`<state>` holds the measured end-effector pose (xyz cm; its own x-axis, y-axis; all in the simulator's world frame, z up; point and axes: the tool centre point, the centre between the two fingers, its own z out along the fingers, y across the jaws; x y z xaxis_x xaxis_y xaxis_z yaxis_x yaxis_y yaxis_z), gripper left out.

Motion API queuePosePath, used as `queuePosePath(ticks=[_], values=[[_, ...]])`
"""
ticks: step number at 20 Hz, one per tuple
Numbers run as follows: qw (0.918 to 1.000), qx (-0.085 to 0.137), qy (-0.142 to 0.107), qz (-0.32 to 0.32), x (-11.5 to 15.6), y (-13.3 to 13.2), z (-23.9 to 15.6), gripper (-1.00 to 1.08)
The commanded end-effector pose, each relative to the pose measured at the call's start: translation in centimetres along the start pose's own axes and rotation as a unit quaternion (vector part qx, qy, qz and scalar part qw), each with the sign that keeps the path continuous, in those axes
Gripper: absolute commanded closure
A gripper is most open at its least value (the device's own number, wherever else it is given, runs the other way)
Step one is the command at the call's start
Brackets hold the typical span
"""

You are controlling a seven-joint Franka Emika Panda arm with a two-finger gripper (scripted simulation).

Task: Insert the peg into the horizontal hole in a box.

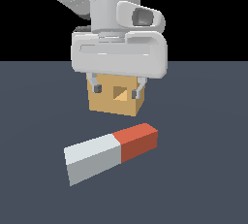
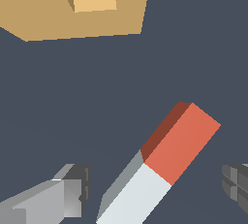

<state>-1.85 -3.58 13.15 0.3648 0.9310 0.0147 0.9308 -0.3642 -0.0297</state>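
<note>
The peg (image 1: 110, 151) lies flat on the dark floor, its pale grey-white part toward the exterior view's left and its red-orange part toward the right. The tan box (image 1: 116, 98) stands behind it, with the small square hole (image 1: 119, 92) in its facing side. My gripper (image 1: 117, 89) hangs open and empty above the floor, in front of the box and clear of the peg. In the wrist view the peg (image 2: 162, 165) lies slanted between the two fingertips (image 2: 72, 189), touching neither, and the box (image 2: 77, 7) shows beyond it.
The dark grey floor (image 1: 203, 169) spreads around the peg and box. Nothing else shows on it.
</note>
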Motion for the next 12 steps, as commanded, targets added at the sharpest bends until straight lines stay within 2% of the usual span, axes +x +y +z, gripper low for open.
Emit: queuePosePath(ticks=[1, 6, 12], values=[[0.9990, -0.002, 0.000, 0.045, -1.2, 0.2, 0.8, -0.92], [0.9906, -0.007, -0.001, 0.136, -3.5, 0.4, 2.3, -0.92], [0.9723, -0.012, -0.002, 0.233, -6.0, 0.0, 4.0, -0.92]])
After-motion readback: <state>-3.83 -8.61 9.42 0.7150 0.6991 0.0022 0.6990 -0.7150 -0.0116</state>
